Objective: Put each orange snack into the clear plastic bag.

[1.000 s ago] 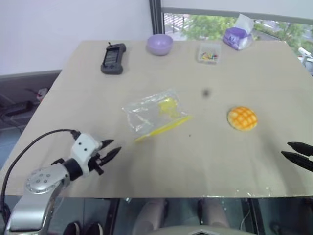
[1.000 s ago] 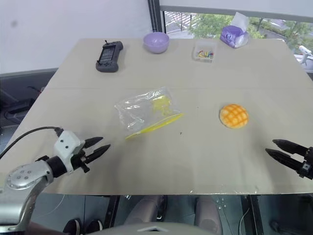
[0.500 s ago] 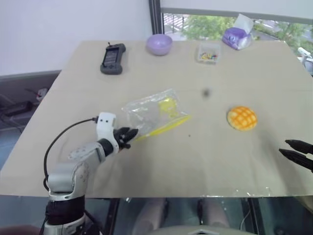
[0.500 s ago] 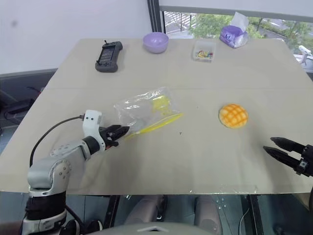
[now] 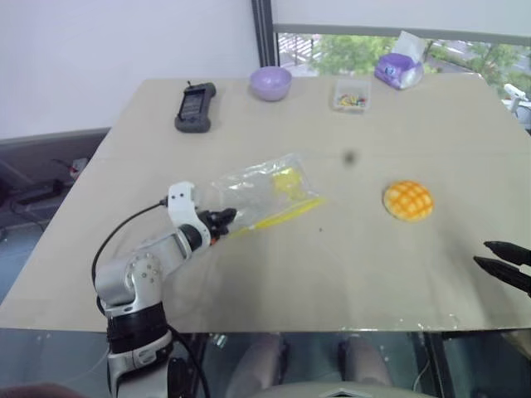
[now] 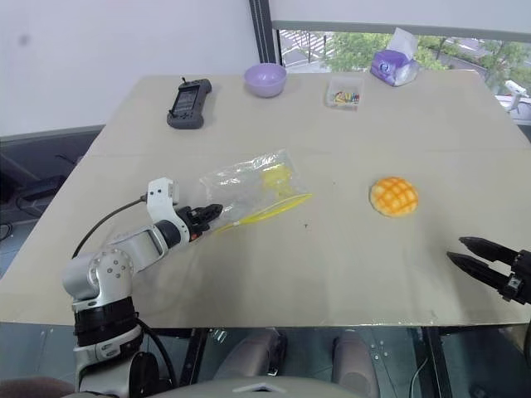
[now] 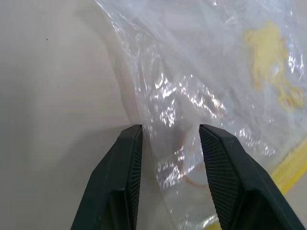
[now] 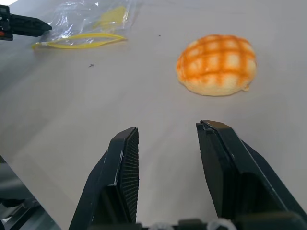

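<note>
**Bun loose on table, left gripper at the bag's edge**

The orange snack (image 5: 407, 200) sits dome-up on the beige table (image 5: 348, 274), right of centre, outside any container, well apart from the clear plastic bag (image 5: 264, 192). The bag lies flat near the table's middle, with a yellow zip strip along its near edge and a yellow printed mark on it — too small to read as a label. No bun is inside it.

The left gripper (image 5: 226, 217) is at the bag's left corner. In the left wrist view its fingers (image 7: 122, 182) stand parted, with crinkled plastic lying between them; whether they pinch the film I cannot tell.

The right gripper (image 6: 473, 255) hovers at the table's near right edge, jaws apart and empty. The right wrist view has the bun ahead of its fingertips, not touching.

Along the far edge:
- a black handheld device (image 5: 195, 107), no readable writing
- a lilac bowl (image 5: 271, 83), contents not visible
- a small clear box (image 5: 352, 94) holding coloured bits
- a purple tissue pack (image 5: 401, 66) with white tissue sticking up — no legible brand
</note>
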Robot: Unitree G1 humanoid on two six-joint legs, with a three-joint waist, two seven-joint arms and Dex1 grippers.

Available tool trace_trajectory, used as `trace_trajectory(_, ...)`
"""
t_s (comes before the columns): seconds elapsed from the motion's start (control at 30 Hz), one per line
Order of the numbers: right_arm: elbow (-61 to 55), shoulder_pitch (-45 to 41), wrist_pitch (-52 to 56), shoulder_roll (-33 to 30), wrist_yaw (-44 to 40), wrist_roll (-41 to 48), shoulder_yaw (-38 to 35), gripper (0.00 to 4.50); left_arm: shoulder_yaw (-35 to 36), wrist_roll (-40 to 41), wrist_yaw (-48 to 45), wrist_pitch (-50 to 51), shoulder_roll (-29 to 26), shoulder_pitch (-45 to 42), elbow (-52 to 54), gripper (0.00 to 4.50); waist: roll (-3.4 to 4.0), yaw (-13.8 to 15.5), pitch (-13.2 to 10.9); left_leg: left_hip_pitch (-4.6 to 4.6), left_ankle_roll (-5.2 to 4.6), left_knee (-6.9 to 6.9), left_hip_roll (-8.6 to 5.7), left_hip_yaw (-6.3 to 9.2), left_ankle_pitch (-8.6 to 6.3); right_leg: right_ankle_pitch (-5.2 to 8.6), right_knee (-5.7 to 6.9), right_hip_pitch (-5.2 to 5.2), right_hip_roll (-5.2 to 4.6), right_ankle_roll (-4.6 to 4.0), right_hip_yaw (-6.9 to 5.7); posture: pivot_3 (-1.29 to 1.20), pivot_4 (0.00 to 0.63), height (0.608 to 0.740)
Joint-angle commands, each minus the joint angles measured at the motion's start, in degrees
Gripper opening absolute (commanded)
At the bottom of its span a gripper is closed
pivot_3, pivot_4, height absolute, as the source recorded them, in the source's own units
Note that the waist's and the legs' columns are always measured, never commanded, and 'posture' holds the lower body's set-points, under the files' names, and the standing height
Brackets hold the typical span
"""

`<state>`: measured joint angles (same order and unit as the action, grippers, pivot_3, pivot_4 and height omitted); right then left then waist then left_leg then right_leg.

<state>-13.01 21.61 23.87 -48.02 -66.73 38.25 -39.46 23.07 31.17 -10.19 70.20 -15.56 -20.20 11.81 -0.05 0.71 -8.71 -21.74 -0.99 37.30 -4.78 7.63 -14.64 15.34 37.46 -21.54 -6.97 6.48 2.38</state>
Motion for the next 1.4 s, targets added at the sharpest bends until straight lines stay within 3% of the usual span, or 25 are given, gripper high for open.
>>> trace_trajectory(0.03,-1.8,-0.9,-0.8,-0.5,0.4,0.7,-1.9,2.07,-8.5,-6.5,3.3,1.7,-2.8,-1.4,-7.0,1.98,0.12,0.1,0.1,0.02,0.01,0.01,-0.02,-0.02,0.0,0.0,0.03,0.02,0.0,0.0,0.0,0.0,0.15,0.74)
trace_trajectory(0.13,-2.6,-1.6,-0.9,-0.6,0.7,1.1,-1.8,2.07,-10.7,-8.3,5.1,1.1,-1.8,-3.2,-8.8,1.98,0.27,0.2,0.3,0.04,0.01,0.01,-0.02,-0.01,0.01,0.0,0.04,0.05,-0.02,0.01,0.0,0.0,0.15,0.74)
trace_trajectory(0.23,-5.8,-1.9,0.2,-0.4,1.2,2.7,-1.7,2.11,-9.7,-9.1,6.8,3.0,-0.2,-4.2,-11.3,1.33,0.53,0.2,0.5,0.09,0.01,0.01,-0.02,0.02,0.01,0.02,0.05,0.11,-0.03,0.03,0.0,0.0,0.15,0.74)
trace_trajectory(0.27,-7.0,-2.0,0.5,-0.4,1.1,3.5,-1.7,2.11,-9.0,-9.4,7.6,3.7,0.4,-4.4,-12.1,0.7,0.57,0.3,0.5,0.11,0.02,0.01,-0.01,0.02,0.01,0.05,0.06,0.13,-0.02,0.09,-0.01,0.0,0.15,0.74)
trace_trajectory(0.33,-8.9,-2.2,1.0,-0.4,0.7,5.1,-1.7,2.11,-8.1,-9.8,8.2,4.8,1.0,-4.7,-12.9,0.03,0.59,0.3,0.5,0.16,0.02,0.01,-0.02,0.07,0.01,0.11,0.05,0.23,-0.03,0.18,-0.04,0.0,0.15,0.74)
trace_trajectory(0.7,-12.2,-3.2,-0.2,-0.4,-2.7,7.9,-0.6,2.11,-5.6,-9.1,6.9,6.8,1.5,-5.8,-13.8,0.03,0.58,0.3,0.6,0.3,0.04,0.02,-0.03,0.1,-0.01,0.17,0.0,0.39,-0.04,0.29,-0.07,0.0,0.15,0.74)
trace_trajectory(0.9,-11.4,-4.4,-0.5,-0.1,-1.3,6.7,0.4,2.11,4.4,1.2,0.7,13.4,7.2,-8.8,-9.4,0.03,0.5,0.3,0.5,0.13,0.02,0.02,-0.03,0.18,0.0,0.17,-0.12,0.32,-0.05,0.3,-0.15,0.0,0.15,0.74)
trace_trajectory(1.1,-11.7,-5.7,-1.0,0.5,-0.2,5.9,2.7,2.11,12.0,10.0,-3.5,20.3,11.5,-10.8,-4.1,0.03,-0.39,0.4,0.0,-0.44,0.2,0.01,-0.12,0.64,0.1,0.04,-0.49,0.08,-0.08,0.08,-0.66,0.0,0.15,0.74)
trace_trajectory(1.17,-12.2,-6.2,-1.2,0.9,0.6,5.7,4.0,2.11,13.9,13.2,-4.9,22.0,12.5,-11.3,-2.6,0.03,-0.63,0.1,-0.2,-0.87,0.31,0.05,-0.1,0.74,0.17,0.01,-0.51,-0.29,-0.07,0.04,-0.76,0.0,0.15,0.74)
trace_trajectory(1.4,-14.8,-8.9,-0.6,2.2,5.0,3.9,10.5,2.11,16.3,23.1,-3.5,22.3,12.5,-11.3,-1.5,0.03,-0.76,0.1,-0.4,-0.93,0.32,0.03,-0.09,0.73,0.16,0.02,-0.59,-0.33,-0.09,0.03,-0.77,0.0,0.15,0.74)
